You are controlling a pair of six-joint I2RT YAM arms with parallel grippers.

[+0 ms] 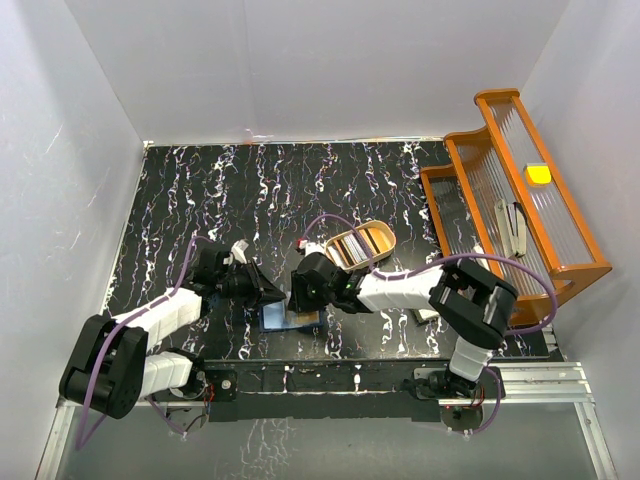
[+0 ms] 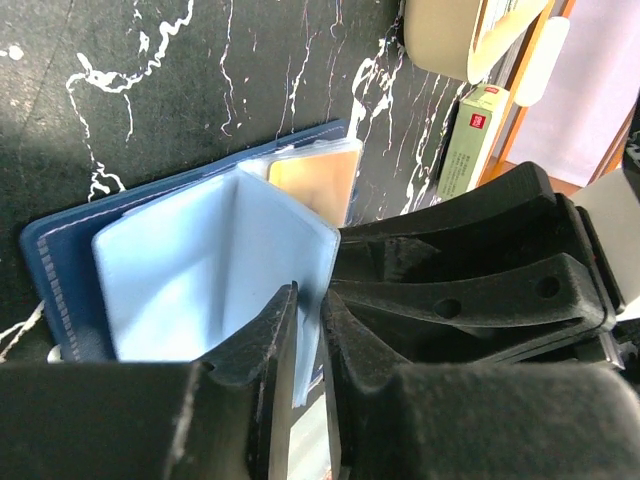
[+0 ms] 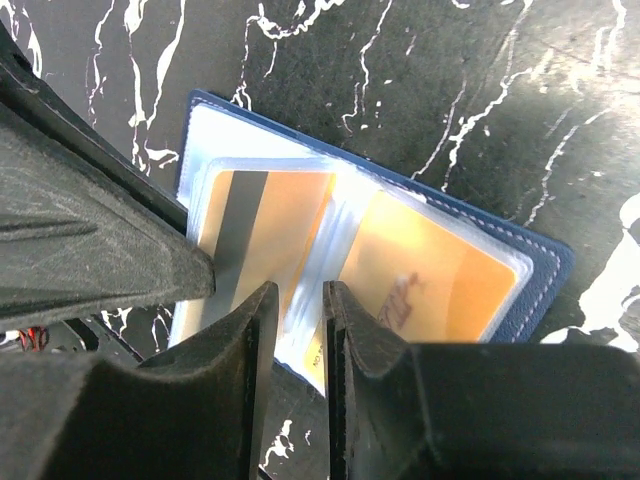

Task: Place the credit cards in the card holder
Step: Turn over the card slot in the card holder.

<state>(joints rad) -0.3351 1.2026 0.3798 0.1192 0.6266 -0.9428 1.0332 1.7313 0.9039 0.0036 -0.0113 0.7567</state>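
Note:
The navy card holder (image 1: 290, 320) lies open on the black marbled table at the near edge, between both arms. My left gripper (image 1: 272, 293) is shut on one pale blue inner leaf (image 2: 200, 270) of it, held upright (image 2: 308, 295); navy cover (image 2: 60, 270) shows beneath. An orange credit card (image 2: 312, 178) sits in a sleeve behind. In the right wrist view, my right gripper (image 3: 300, 290) is slightly open and empty just above the clear sleeve leaves (image 3: 335, 240) at the fold. One orange card with a dark stripe (image 3: 270, 225) lies left of them, another orange card (image 3: 430, 275) right.
A tan rounded tray (image 1: 362, 245) with flat pieces stands just beyond the right gripper. An orange slatted rack (image 1: 520, 200) with a yellow object (image 1: 538, 173) stands at the right. A small green-white box (image 2: 470, 140) lies near the rack. White walls enclose the table.

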